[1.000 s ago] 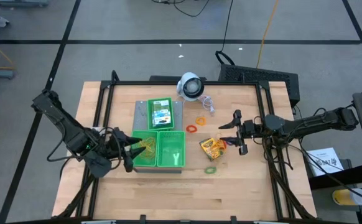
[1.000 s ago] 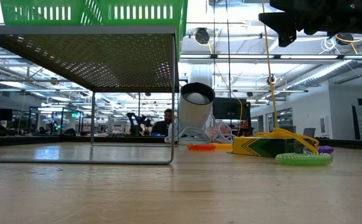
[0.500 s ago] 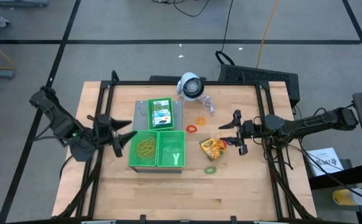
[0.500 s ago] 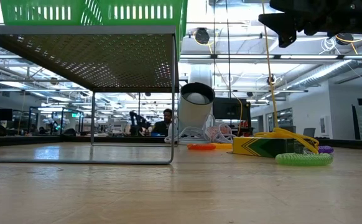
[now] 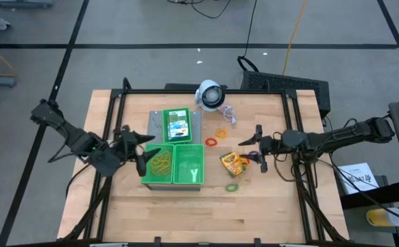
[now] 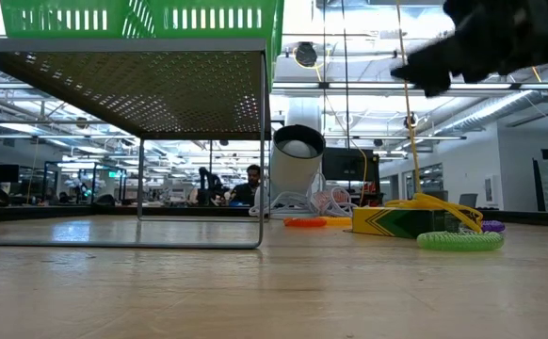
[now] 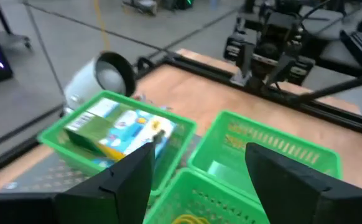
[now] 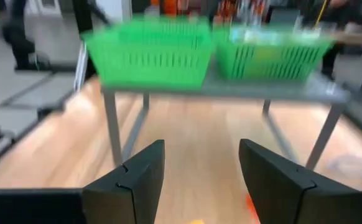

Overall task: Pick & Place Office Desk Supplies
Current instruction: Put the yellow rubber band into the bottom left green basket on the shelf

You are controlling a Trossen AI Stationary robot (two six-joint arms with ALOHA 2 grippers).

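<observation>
The left gripper (image 5: 142, 145) hangs by the green trays' (image 5: 174, 180) left edge, fingers apart and empty; tan rubber bands (image 5: 161, 162) lie in the near-left compartment; a crayon box (image 5: 177, 125) sits in the back tray. The right gripper (image 5: 257, 145), fingers spread and empty, hovers just beside another crayon box (image 5: 234, 162) on the table (image 5: 186, 213); a green band (image 5: 232, 186) lies near it.

Wooden table (image 5: 186, 213), green plastic trays (image 5: 189, 167)
</observation>
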